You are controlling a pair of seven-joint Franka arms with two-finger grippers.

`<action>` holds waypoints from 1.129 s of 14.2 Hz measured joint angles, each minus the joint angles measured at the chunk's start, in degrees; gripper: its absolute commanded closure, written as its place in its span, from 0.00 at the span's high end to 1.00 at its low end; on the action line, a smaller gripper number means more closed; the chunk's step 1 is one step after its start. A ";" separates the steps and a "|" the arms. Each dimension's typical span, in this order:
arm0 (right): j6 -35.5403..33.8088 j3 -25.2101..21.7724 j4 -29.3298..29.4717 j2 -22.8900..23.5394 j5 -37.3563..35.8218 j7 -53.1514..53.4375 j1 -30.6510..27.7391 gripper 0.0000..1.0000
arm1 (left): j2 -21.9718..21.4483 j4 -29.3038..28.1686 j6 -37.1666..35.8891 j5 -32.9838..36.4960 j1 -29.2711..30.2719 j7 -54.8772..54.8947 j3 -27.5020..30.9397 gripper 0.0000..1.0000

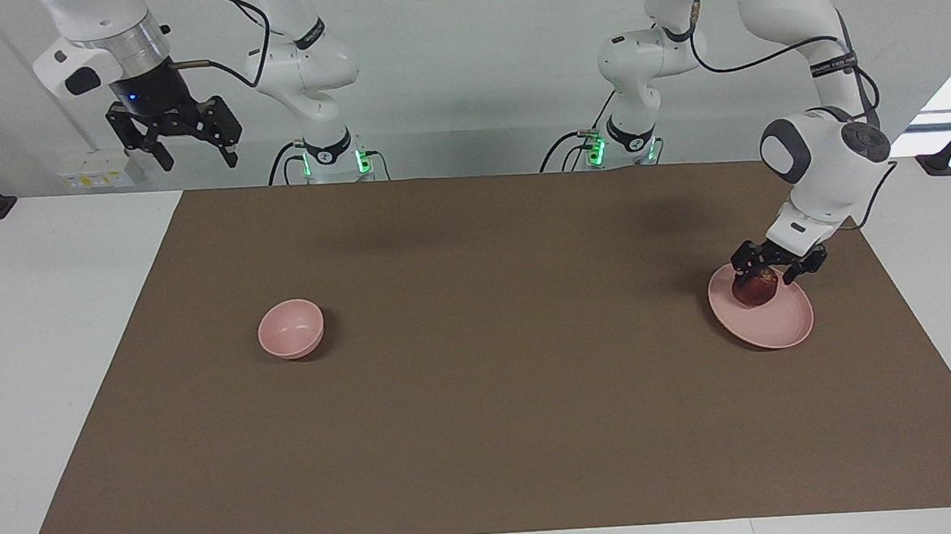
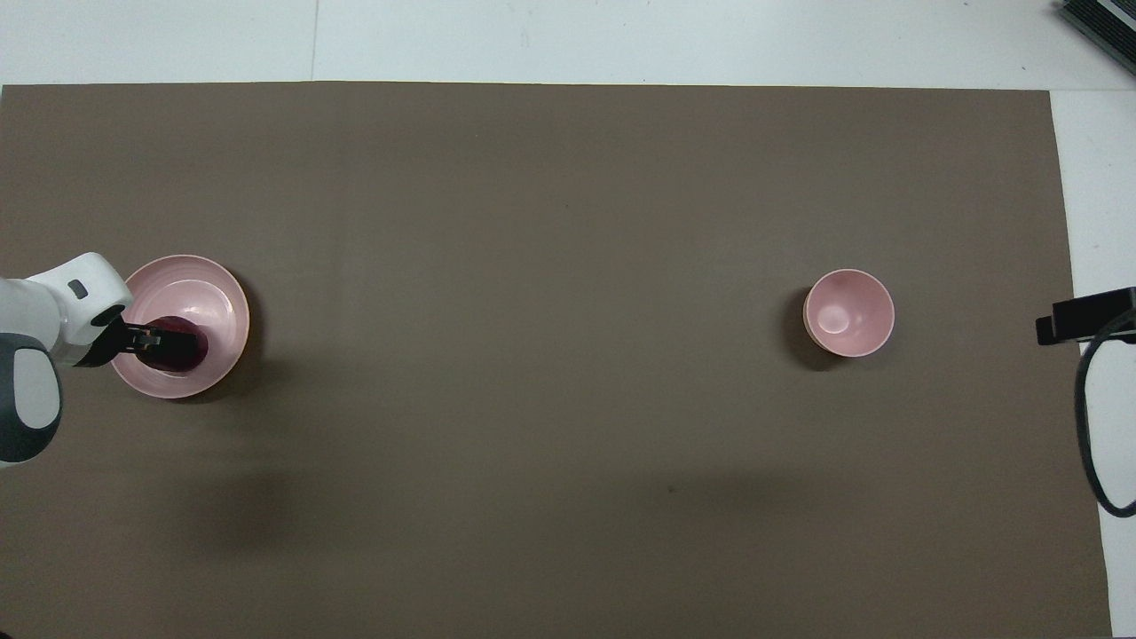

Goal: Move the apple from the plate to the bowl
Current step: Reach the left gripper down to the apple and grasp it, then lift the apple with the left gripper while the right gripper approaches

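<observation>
Dark red apple (image 1: pixel 756 290) sits on the pink plate (image 1: pixel 780 324), left gripper (image 1: pixel 765 275) straddling it, grip unclear. Right gripper (image 1: pixel 187 152) waits open, raised near the right arm's end; bowl (image 1: pixel 290 329) well apart.

You have the small dark red round apple (image 1: pixel 755 291) on the flat pale pink plate (image 1: pixel 776 324) toward the left arm's end of the tabletop (image 1: pixel 484 429), well apart from the small deep pale pink bowl (image 1: pixel 290 329).

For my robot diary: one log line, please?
left tool: down around apple, on plate | right tool: waiting, open | bowl: empty
</observation>
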 measured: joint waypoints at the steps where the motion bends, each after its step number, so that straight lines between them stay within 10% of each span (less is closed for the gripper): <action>1: 0.00 0.00 -0.04 -0.01 0.00 0.00 0.00 1.00 | -0.05 -0.04 0.07 -0.41 0.00 0.01 -0.05 0.22; 3: 0.00 0.00 -0.09 -0.03 0.00 0.00 0.00 1.00 | -0.24 -0.05 0.14 -1.84 0.00 0.13 -0.13 0.00; 16: 2.02 0.18 -3.13 0.01 9.24 13.22 1.37 1.00 | -6.09 6.05 -12.04 -10.25 -4.59 0.44 -2.00 0.00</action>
